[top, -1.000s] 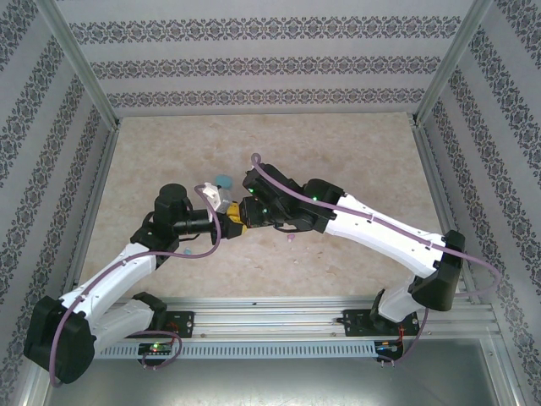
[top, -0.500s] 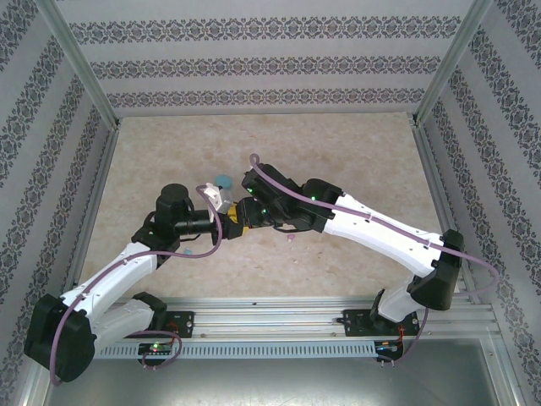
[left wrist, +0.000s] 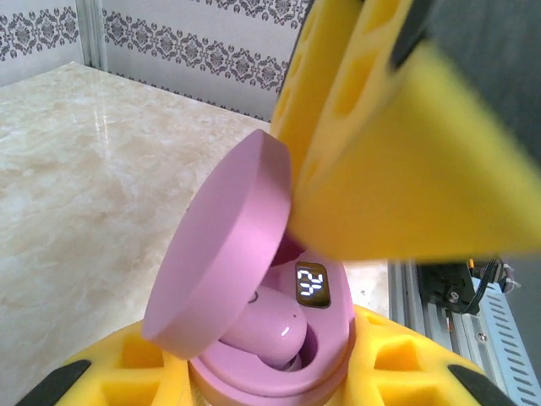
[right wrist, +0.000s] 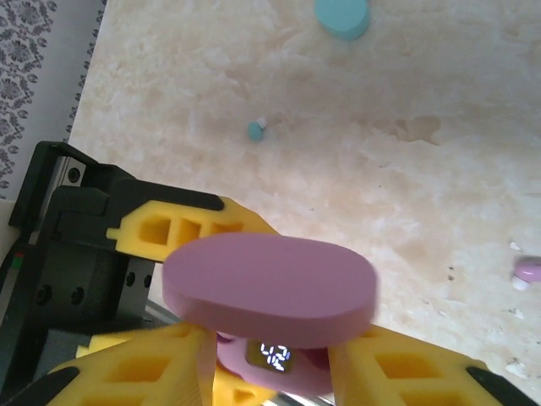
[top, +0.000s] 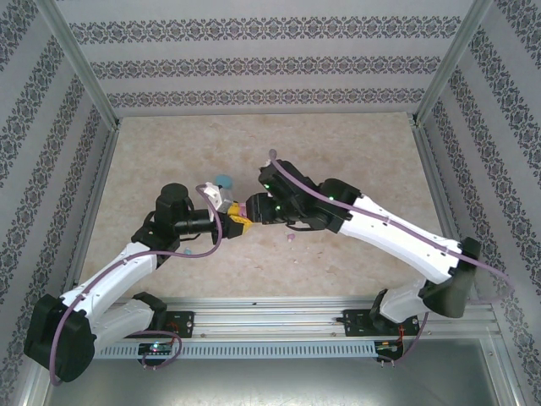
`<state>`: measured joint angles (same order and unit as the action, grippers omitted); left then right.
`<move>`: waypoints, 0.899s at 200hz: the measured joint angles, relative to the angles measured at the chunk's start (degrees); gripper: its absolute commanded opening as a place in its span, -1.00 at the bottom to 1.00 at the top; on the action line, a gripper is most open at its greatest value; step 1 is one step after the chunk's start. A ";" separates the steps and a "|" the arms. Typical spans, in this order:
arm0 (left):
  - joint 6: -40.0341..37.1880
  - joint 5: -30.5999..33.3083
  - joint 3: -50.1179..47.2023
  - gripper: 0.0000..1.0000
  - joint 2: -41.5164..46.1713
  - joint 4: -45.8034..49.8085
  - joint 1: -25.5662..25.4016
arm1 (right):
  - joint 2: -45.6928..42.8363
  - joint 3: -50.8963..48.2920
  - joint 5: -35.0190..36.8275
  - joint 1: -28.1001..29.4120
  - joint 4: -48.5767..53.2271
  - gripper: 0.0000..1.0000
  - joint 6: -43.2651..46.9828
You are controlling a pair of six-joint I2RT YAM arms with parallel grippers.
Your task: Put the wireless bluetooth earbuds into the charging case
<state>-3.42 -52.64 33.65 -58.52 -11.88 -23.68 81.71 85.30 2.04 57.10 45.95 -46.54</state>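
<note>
One pink earbud (left wrist: 269,328) | inside case (left wrist: 224,262) | case apparently in left gripper (top: 237,224)

Open lid (left wrist: 224,245) overhangs case (left wrist: 254,387); far table (top: 338,144) free.

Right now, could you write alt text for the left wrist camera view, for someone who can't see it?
An open pink case, lid tilted up, holds one pink earbud beside a small lit display. Yellow pincer fingers cradle it from below; another yellow finger looms by the lid at upper right, marble table behind.
</note>
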 measured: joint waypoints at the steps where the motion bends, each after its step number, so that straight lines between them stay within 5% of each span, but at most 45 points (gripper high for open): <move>1: 0.00 0.02 0.02 -0.77 0.00 0.00 0.00 | -0.31 -0.15 0.00 0.00 -0.04 -0.20 -0.04; 100: 2.36 2.03 0.74 -0.77 -0.74 0.07 -0.28 | -17.18 -16.46 2.54 -3.48 -1.42 -0.19 -4.85; 180: 2.25 3.45 1.20 -0.77 -0.74 1.51 -0.28 | -11.47 -30.38 -1.44 -10.45 -7.30 -0.24 -10.14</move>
<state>-1.17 -49.19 34.85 -59.27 -10.37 -23.97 70.24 54.92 0.60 46.65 38.65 -56.69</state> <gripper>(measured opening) 0.303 0.378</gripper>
